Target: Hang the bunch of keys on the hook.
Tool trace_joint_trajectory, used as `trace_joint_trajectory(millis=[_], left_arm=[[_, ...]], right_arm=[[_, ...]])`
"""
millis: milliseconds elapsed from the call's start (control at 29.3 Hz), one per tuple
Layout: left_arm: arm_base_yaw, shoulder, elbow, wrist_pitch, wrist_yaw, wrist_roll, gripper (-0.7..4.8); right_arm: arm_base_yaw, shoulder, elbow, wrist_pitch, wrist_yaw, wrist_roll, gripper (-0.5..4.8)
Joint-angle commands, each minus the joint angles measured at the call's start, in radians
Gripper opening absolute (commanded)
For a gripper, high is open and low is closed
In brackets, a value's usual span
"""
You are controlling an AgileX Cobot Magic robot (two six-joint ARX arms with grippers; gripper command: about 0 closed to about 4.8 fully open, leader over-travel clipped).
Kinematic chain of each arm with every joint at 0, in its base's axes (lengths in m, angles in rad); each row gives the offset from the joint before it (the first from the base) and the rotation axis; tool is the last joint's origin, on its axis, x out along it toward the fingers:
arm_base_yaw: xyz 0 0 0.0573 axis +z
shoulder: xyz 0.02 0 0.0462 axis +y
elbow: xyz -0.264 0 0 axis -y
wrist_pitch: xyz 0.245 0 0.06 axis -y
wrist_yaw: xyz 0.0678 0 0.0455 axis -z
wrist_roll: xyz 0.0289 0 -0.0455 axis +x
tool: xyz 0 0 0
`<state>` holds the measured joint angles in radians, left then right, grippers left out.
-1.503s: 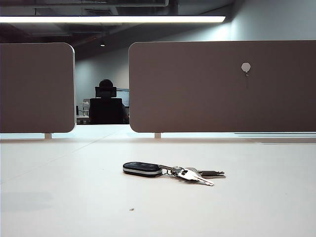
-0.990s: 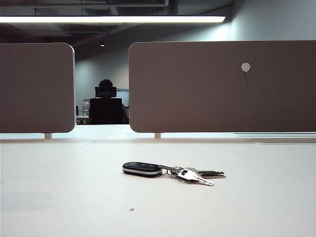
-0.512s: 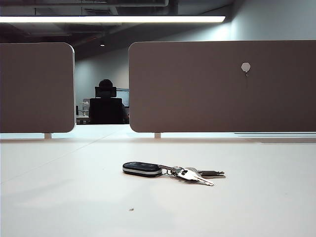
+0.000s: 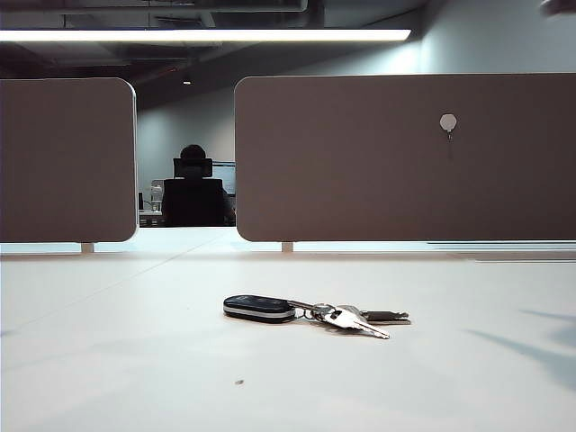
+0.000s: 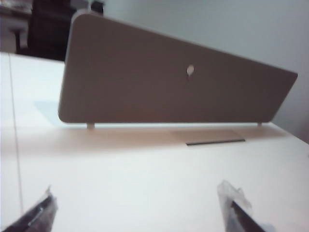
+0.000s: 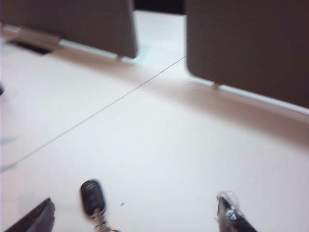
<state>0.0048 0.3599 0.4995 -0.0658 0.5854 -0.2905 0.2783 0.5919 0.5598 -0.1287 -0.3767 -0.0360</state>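
Observation:
The bunch of keys (image 4: 315, 311) lies flat on the white table, its black oval fob (image 4: 259, 308) to the left and silver keys (image 4: 358, 320) fanned to the right. The hook (image 4: 448, 122), small, pale and hexagonal, is fixed high on the right brown panel (image 4: 378, 162). In the left wrist view the hook (image 5: 190, 70) shows far ahead, and my left gripper (image 5: 137, 209) is open over bare table. My right gripper (image 6: 134, 212) is open too. The fob (image 6: 91, 195) lies on the table well below its fingertips (image 6: 229, 210), touching neither. Neither gripper shows clearly in the exterior view.
A second brown panel (image 4: 67, 160) stands at the back left, with a gap between the two where a seated person (image 4: 193, 189) shows far off. A dark blur (image 4: 558, 7) crosses the top right corner. A thin dark slot (image 5: 215, 142) lies near the panel's foot.
The keys have not moved. A faint shadow on the table's left has gone, new shadows lie on the right, and a dark blur has entered the top right corner.

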Motion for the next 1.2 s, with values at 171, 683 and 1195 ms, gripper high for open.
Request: trace_joint_trajectory(millis=[171,683,1195], left_arm=[[-0.207,0.202,0.003,0.002,-0.079,0.035,4.79],[-0.558,0.373,0.004,0.011,-0.296,0.059,4.79],[-0.558,0.373,0.003,0.009,-0.317,0.104,4.79]], right_arm=[[0.281,0.277,0.005,0.079,0.154,-0.059,4.31],[0.366,0.791,0.005,0.264,0.195,-0.111,4.26],[0.367,0.95,0.005,0.245,0.196,-0.111,2.1]])
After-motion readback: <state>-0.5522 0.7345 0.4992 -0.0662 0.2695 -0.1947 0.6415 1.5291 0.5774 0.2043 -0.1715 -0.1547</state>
